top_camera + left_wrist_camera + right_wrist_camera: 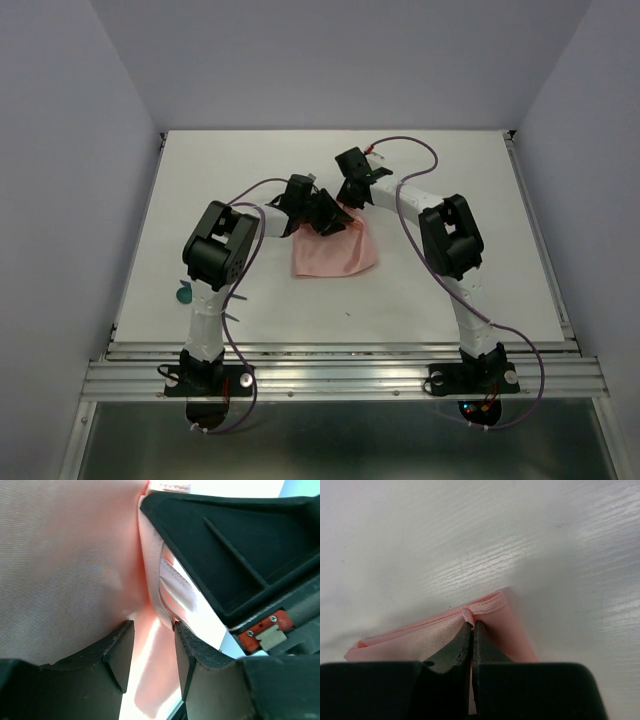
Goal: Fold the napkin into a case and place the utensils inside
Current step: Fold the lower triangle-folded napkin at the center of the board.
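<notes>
So the right hand (472,625) is pinched tight on the napkin (435,635), right at a hemmed corner where a couple of layers stack up, so it looks folded over at least once. The left hand (152,627) sits just beside it with its fingers apart. There's pink cloth right up against them and filling the gap behind, but I wouldn't call that a grip, it reads as open to me. From above, both hands meet at the far edge of the napkin, right hand on the far right corner, left hand next to it on the left, and the rest of the cloth spreads from there back toward the arm bases, lying about mid tabletop (450,290). The far edge seems lifted a bit, the near part flat. Its longer side runs roughly left to right, as best I can tell. My guess is the next fold means carrying that far edge toward the near one, so the cloth is all on the near side of both hands. The one utensil (184,294) I can make out, a teal round end, sits well off to the left by the left arm, clearly that arm's reach.
</notes>
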`<act>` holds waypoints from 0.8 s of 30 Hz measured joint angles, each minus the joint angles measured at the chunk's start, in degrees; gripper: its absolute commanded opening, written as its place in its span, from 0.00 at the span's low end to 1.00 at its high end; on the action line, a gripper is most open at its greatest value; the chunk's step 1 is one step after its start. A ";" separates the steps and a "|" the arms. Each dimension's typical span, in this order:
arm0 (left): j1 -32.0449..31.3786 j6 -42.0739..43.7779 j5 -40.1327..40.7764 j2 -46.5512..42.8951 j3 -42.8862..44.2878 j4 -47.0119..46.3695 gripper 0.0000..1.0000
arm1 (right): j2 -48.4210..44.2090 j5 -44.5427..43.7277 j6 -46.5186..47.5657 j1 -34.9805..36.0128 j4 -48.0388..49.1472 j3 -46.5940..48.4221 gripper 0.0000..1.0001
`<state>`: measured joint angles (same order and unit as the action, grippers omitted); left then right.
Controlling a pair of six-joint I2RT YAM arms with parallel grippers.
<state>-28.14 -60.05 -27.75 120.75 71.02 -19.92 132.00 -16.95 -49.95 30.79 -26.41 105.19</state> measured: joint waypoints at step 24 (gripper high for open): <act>-0.04 -0.63 2.12 0.04 -2.14 -5.46 0.60 | 0.13 -0.04 0.15 0.04 -0.15 0.22 0.01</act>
<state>-28.18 -60.69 -25.63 120.79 68.88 -25.39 132.14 -16.99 -49.80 30.83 -26.57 105.41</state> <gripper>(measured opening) 0.570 0.036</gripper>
